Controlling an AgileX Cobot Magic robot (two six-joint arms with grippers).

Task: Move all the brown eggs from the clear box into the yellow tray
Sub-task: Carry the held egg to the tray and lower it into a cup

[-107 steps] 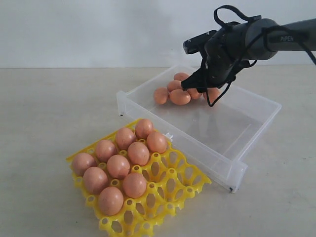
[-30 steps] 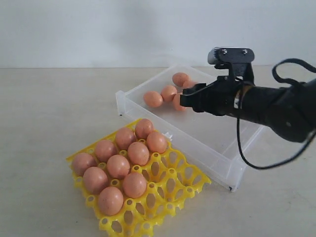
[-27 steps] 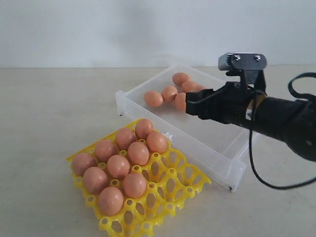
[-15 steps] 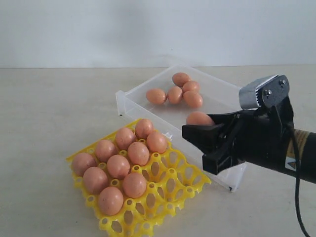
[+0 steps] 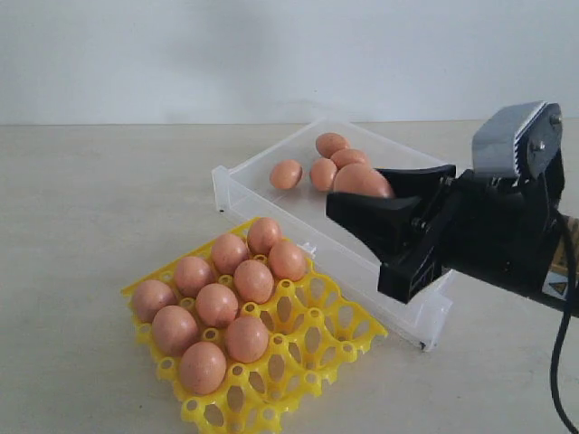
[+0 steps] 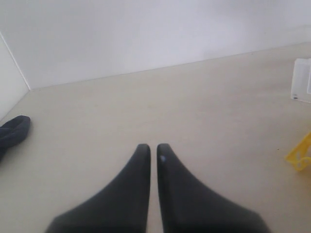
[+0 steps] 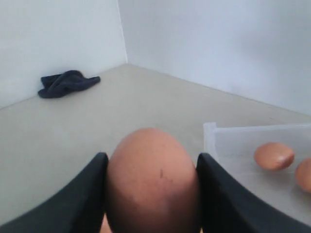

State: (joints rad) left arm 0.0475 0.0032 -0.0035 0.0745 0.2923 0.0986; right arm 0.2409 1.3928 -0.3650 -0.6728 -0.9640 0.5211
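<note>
Brown eggs sit in three places: ten fill cups of the yellow tray (image 5: 321,339), four lie at the far end of the clear box (image 5: 398,289), and one egg (image 7: 153,182) is clamped in my right pincer (image 5: 362,201), raised above the box's near side. My left pincer (image 6: 152,153) hangs over bare surface (image 6: 146,104), its fingers pressed together.

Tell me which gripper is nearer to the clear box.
Right. The right gripper hangs over the clear box, its fingers shut on an egg. The left gripper is off to the side over bare table, with only a corner of the box at its view's edge.
</note>
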